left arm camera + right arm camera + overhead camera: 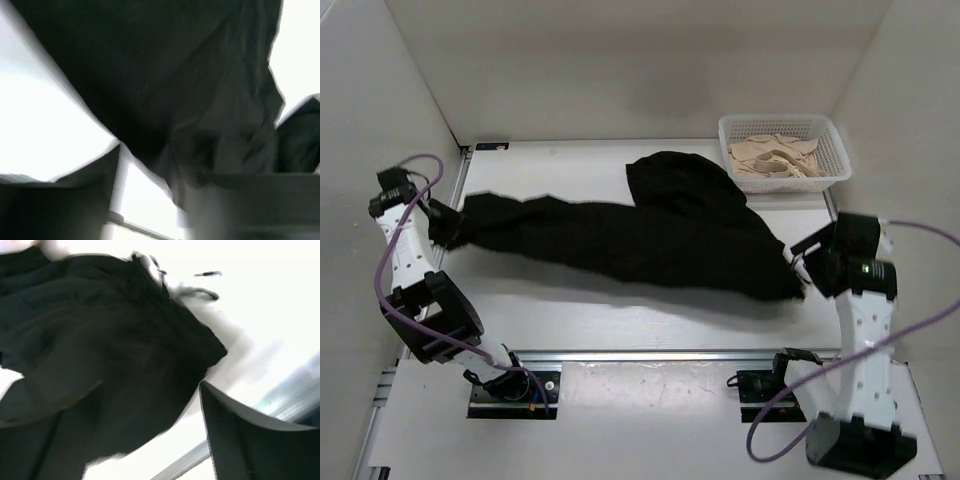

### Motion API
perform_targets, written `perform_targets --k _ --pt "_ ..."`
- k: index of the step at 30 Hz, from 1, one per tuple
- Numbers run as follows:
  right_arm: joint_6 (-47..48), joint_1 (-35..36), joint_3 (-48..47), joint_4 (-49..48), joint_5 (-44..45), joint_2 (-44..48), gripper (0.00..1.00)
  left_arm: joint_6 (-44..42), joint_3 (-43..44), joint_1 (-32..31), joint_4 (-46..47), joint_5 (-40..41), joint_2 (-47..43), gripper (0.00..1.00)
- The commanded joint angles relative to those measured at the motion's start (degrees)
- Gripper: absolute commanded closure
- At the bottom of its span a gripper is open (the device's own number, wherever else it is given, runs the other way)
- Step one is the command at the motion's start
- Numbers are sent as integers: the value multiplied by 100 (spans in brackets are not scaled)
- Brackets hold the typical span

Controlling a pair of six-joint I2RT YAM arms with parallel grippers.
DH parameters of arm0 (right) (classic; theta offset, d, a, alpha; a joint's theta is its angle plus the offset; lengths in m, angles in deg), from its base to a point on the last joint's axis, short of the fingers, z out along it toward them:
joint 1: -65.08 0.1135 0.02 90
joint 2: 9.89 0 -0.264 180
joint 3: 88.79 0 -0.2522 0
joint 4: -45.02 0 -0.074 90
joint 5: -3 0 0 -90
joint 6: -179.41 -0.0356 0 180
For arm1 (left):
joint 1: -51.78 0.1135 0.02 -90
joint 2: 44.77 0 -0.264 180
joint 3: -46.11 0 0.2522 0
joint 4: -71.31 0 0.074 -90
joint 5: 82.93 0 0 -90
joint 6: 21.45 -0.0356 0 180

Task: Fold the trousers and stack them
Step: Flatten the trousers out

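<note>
The black trousers [640, 245] lie stretched in a long band across the white table, with a lump of fabric bulging toward the back [685, 180]. My left gripper [448, 225] is at their left end, and dark blurred fabric [175, 75] fills its wrist view and reaches between its fingertips [152, 160]. My right gripper [800, 262] is at their right end. There the trousers [100, 330] run up to the right finger [250, 440], and the other finger shows in front of the cloth. Both grippers are opening.
A white mesh basket [725, 125] holding beige cloth [775, 158] stands at the back right, just behind the right arm. White walls close in the table on the left, back and right. A metal rail [650, 355] runs along the near edge.
</note>
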Motion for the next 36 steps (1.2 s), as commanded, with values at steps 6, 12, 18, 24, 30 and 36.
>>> perform_targets --k 6,12,18,24,30,36 --pt "915 -54 -1211 -86 421 -197 34 -236 1089 -152 -132 255 -829 14" --pt "2043 805 -2085 -833 -1022 -1650 79 -720 1085 -962 0 -71 -935 37" --pt "2862 3194 -4185 -71 -690 -4435 16 -861 777 -1718 -62 -18 -882 20" --pt "2783 3708 -5662 -69 -635 -6502 3 -914 549 -1991 -254 184 -1241 19" --pt "2274 3760 -6358 -245 -434 -7883 27 -914 232 -2096 -255 184 -1462 19" --pt "2098 3874 -5378 -675 -504 -7902 93 -966 179 -2097 -255 236 -1462 19"
